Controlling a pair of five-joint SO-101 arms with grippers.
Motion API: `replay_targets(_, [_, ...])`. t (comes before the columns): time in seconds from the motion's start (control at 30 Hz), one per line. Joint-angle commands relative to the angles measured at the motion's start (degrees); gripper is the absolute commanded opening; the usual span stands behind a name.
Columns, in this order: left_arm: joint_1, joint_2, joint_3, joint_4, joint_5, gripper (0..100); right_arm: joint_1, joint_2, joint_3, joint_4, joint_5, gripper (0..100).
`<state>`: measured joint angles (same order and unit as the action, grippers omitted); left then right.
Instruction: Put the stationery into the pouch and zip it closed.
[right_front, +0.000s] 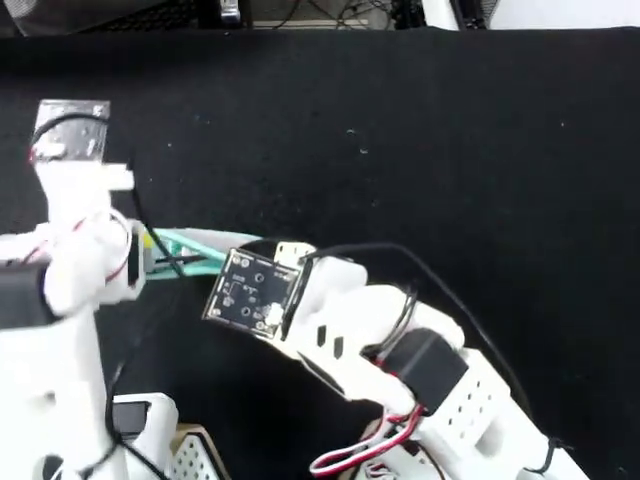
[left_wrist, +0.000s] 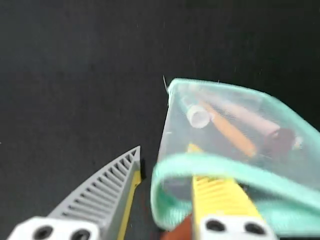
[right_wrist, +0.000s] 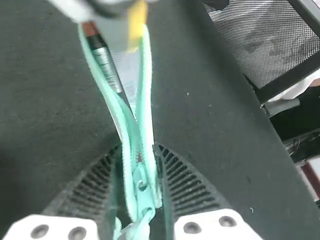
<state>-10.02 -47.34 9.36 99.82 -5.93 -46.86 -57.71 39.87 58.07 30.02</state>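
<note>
A mint-green mesh pouch (left_wrist: 235, 115) lies on the black table, and in the high view the pouch (right_front: 192, 243) shows between the two arms. Through the mesh I see an orange pen (left_wrist: 229, 131), a pink stick (left_wrist: 250, 120) and a white cap (left_wrist: 198, 117). My left gripper (left_wrist: 167, 167) is open at the pouch's mouth. Its yellow finger (left_wrist: 220, 195) sits under the mint rim, and its grey finger (left_wrist: 107, 192) is outside over the table. My right gripper (right_wrist: 139, 149) is shut on the zipper band (right_wrist: 139, 165) near the pull (right_wrist: 145, 212). A dark pen (right_wrist: 105, 62) lies in the gap of the zipper.
The black cloth (right_front: 430, 150) stretches bare to the back and right. The right arm's wrist board (right_front: 255, 290) covers the pouch's near end from above. A mesh chair (right_wrist: 260, 40) stands off the table's edge.
</note>
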Motion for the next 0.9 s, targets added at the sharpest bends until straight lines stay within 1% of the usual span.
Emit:
replay_targets(0.0, [-0.40,-6.07,-0.57,-2.64,0.26,18,1.05,0.22,-1.19,-2.02,0.00,1.2])
replay_targets(0.13, [-0.40,-11.08,-0.57,-5.45,0.35,18,1.76,0.22,-0.66,-2.02,0.00,1.2])
replay_targets(0.27, [-0.40,-14.86,-0.57,-6.86,0.35,18,6.95,0.04,-0.48,-4.75,-0.09,1.2])
replay_targets(0.37, [-0.40,-17.14,-0.57,-7.30,0.35,18,9.41,0.04,-0.48,-6.59,-3.96,1.2])
replay_targets(0.5, [-0.40,-19.34,3.30,-10.90,0.26,18,9.49,0.04,0.84,-7.65,-5.01,1.2])
replay_targets(0.6, [-0.92,-19.43,10.07,-15.56,-0.09,18,9.67,0.57,6.02,-13.80,-5.19,1.2])
replay_targets(0.67, [-4.18,-19.43,15.96,-20.57,-0.09,18,9.76,0.13,8.75,-17.49,-5.19,1.2])
replay_targets(0.7, [-6.29,-19.43,18.86,-23.47,-0.09,18,9.76,0.04,8.13,-16.70,-5.19,1.2])
replay_targets(0.8, [-12.18,-19.43,27.38,-32.62,0.18,18,8.79,-1.54,0.22,-9.41,-6.95,1.2])
replay_targets(0.87, [-14.11,-19.43,31.96,-37.19,0.26,18,8.00,-2.15,-6.29,-5.19,-8.44,1.2])
